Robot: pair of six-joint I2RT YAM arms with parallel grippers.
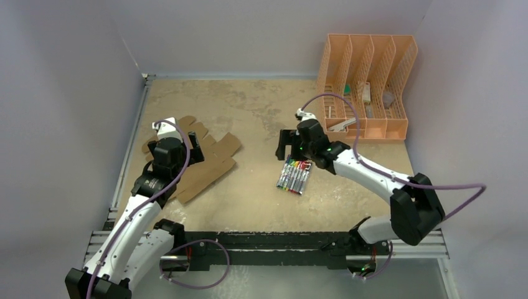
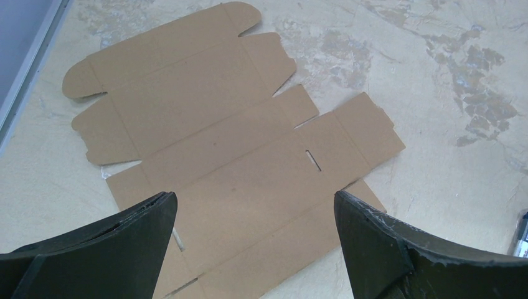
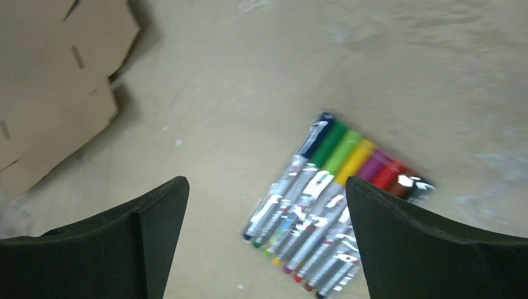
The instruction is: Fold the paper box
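One mottled beige tabletop [image 1: 261, 106] carries everything. At its far right corner stands an orange plastic lattice file rack [image 1: 339, 56] with four compartments; a few small items sit inside, too small to identify.

On the left half of the table lies the paper box, a flat brown die-cut cardboard sheet [image 2: 236, 143]. It is unfolded, with its rounded tabs, flaps and slits all lying level on the surface.

The left gripper [image 2: 255, 205] hangs over the near part of the sheet, its black fingers spread wide with nothing between them. The tips do not touch the cardboard.

The right gripper [image 3: 266, 187] is likewise spread wide and empty, above the left edge of a clear pack of coloured markers [image 3: 330, 205]. The pack lies near the table's middle, well apart from the sheet.
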